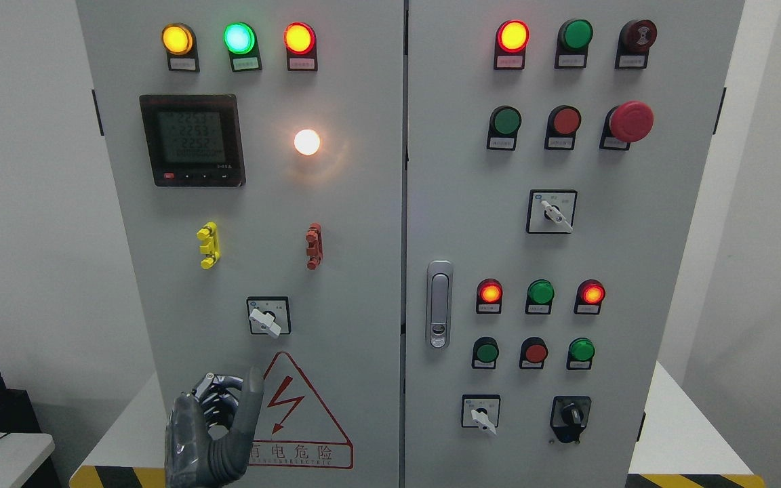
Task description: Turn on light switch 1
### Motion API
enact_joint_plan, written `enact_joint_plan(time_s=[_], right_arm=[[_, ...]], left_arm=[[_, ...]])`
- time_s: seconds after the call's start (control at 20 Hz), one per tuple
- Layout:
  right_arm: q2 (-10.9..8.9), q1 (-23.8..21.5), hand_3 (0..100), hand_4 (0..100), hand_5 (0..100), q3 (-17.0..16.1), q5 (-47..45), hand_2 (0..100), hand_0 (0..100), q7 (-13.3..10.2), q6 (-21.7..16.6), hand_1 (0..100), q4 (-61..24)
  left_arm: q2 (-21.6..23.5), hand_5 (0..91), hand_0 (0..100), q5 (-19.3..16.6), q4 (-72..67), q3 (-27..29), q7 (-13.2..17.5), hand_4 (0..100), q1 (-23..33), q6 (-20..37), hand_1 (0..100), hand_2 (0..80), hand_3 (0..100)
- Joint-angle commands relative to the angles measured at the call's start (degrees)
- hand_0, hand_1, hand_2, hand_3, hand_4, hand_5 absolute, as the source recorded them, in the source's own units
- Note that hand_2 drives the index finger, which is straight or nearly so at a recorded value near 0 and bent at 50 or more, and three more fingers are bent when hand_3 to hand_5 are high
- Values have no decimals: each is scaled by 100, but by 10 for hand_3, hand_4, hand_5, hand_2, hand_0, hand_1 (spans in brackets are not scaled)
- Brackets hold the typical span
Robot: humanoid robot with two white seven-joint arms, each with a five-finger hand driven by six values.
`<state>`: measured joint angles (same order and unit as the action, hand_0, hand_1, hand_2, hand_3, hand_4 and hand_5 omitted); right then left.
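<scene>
A white rotary selector switch (267, 318) sits in a black-framed plate low on the left cabinet door, its knob pointing down to the right. Higher on the same door a round white lamp (307, 141) glows. My left hand (228, 407) rises from the bottom edge, below and slightly left of that switch, in front of the red warning triangle (295, 413). Its thumb sticks up, its fingers (217, 393) are loosely bent, and it holds nothing and is apart from the switch. My right hand is out of view.
The left door also carries a digital meter (192, 139), three lit lamps on top, and yellow (209, 245) and red (314, 246) clips. The right door has a handle (438, 303), pushbuttons, a red emergency stop (630, 122) and more selector switches (552, 211).
</scene>
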<state>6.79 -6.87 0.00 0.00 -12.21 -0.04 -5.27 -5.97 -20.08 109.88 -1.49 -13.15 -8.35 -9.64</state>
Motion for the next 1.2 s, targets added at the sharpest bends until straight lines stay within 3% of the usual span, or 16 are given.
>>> enact_joint_plan(time_s=[0.0,0.1,0.25,0.4,0.6,0.75,0.95,1.15], right_arm=[[-2,2,0,0,0,132,26,0,120,-1,4,389,0],[7,2,0,0,0,132,26,0,120,-1,4,389,0],[7,2,0,0,0,132,26,0,120,-1,4,389,0],[-2,2,0,0,0,132,26,0,120,-1,4,389,0],[7,2,0,0,0,132,26,0,120,-1,4,389,0],[-2,2,0,0,0,132,26,0,120,-1,4,389,0],[-2,2,0,0,0,132,26,0,120,-1,4,389,0],[-2,2,0,0,0,132,26,0,120,-1,4,389,0]], left_arm=[[122,288,0,66,157,1597,671,607,1290,1128,132,331,553],[192,262,0,232,-44,2080,840,520,1677,1585,57,238,433],[289,261,0,846,-640,2739,876,477,2161,1965,6,178,378],[351,267,0,1208,-1728,3241,989,464,2399,2482,0,150,357],[377,269,0,1279,-3819,3821,1069,453,2470,2985,0,127,341],[403,245,0,1279,-5367,4130,1402,430,2470,2985,0,126,327],[500,156,0,1262,-7002,4139,1789,324,2488,2959,0,9,215],[658,37,0,1165,-8321,4061,2052,191,2488,2775,0,0,78]])
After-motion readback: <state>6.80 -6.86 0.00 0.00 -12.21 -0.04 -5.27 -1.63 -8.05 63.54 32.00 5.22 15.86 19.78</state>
